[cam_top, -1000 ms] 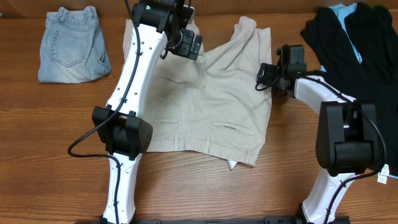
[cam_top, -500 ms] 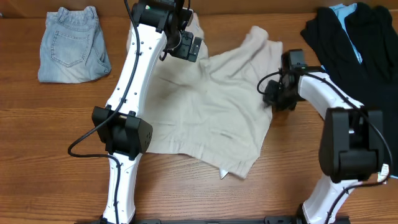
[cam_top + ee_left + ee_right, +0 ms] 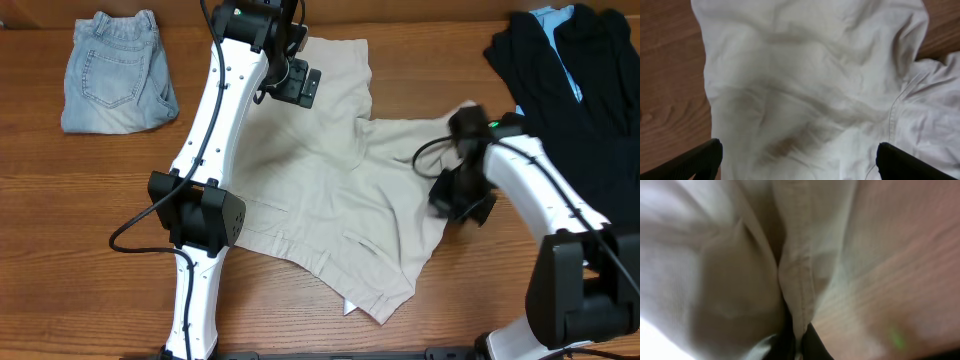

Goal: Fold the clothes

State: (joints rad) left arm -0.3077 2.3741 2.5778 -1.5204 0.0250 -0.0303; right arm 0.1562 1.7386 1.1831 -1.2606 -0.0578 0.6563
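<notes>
The clothes (image 3: pixel 330 190), a pale beige pair of shorts, lie rumpled across the middle of the table, with a small white tag (image 3: pixel 348 305) at the front edge. My left gripper (image 3: pixel 298 84) hovers open over the far leg; in the left wrist view its gripper (image 3: pixel 800 157) straddles bare cloth (image 3: pixel 805 75) with nothing held. My right gripper (image 3: pixel 457 197) is shut on the hem of the right leg. In the right wrist view that gripper (image 3: pixel 799 342) pinches a seamed fold of the clothes (image 3: pixel 800 275) between its dark fingers.
Light-blue denim shorts (image 3: pixel 115 70) lie folded at the far left. Black garments with light-blue trim (image 3: pixel 575 70) are piled at the far right, close behind my right arm. Wooden table (image 3: pixel 90 250) shows in front of and beside the cloth.
My right gripper shut on the right leg's hem and dragged it forward, twisting the shorts. The far leg now lies flatter. My left arm barely moved.
</notes>
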